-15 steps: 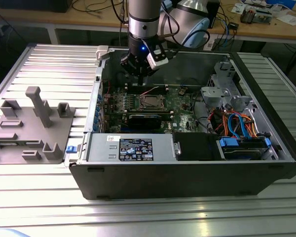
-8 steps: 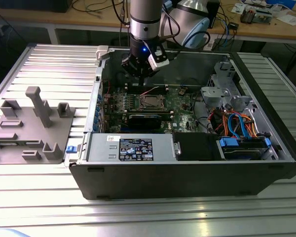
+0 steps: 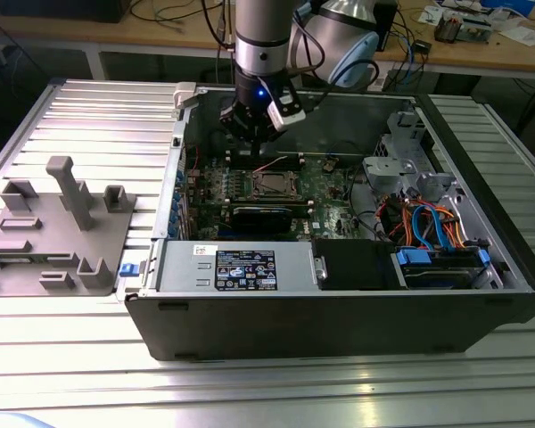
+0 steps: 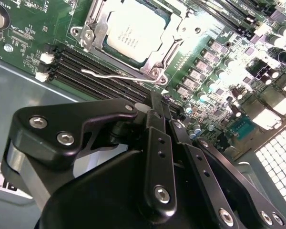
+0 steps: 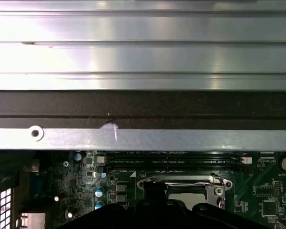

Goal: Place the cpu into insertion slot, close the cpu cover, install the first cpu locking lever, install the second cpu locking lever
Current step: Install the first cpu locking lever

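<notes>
Above the open black computer case (image 3: 339, 312) on the ribbed aluminium table (image 3: 80, 116), the black two-fingered gripper (image 3: 247, 135) hangs from the grey arm over the far edge of the green circuit board (image 3: 325, 174), just beyond the square silvery-rimmed insertion slot (image 3: 275, 185) as the exterior view shows it. Seen in the second wrist view, the gripper (image 4: 158, 102) has its two slim black fingers (image 4: 155, 129) drawn together with no gap visible at the tips, and nothing is clamped between them; the tips sit over the long dark memory slots (image 4: 100, 67) beside the socket, though whether they touch the board cannot be told. The small flat silvery-grey cpu (image 4: 132, 34) lies seated inside the insertion slot, and the thin square silvery metal cpu cover (image 4: 169, 36) lies down around it, framing the chip through its window. A thin bent wire locking lever (image 4: 109, 75) runs along the socket's edge nearest the gripper, lying over the memory slots and ending in a small hook by the cover's corner screw. Both wrist views show the socket close to the fingers; in the first wrist view the cover (image 5: 181, 182) appears just past the dark gripper body, under the case's metal wall. At the exterior view's left a grey moulded parts fixture (image 3: 58, 232) rests on the table, right beside the case
</notes>
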You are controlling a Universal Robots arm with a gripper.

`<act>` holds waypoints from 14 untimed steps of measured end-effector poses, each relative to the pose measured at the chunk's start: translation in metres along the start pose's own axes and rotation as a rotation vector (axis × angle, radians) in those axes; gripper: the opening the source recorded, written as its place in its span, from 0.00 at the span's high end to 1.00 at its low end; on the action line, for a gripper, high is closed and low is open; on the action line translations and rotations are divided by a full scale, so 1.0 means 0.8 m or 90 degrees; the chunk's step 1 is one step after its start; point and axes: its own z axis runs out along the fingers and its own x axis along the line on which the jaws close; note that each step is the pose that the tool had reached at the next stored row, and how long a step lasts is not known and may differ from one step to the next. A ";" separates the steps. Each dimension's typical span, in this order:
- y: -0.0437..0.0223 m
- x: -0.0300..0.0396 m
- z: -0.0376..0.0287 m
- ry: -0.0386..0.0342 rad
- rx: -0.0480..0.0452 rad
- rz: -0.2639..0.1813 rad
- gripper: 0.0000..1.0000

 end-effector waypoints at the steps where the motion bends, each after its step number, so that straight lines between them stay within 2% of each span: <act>1: 0.0000 0.0000 0.0006 0.0000 0.0000 0.000 0.89; 14: -0.0004 -0.0009 0.0092 0.0000 0.0000 0.000 0.89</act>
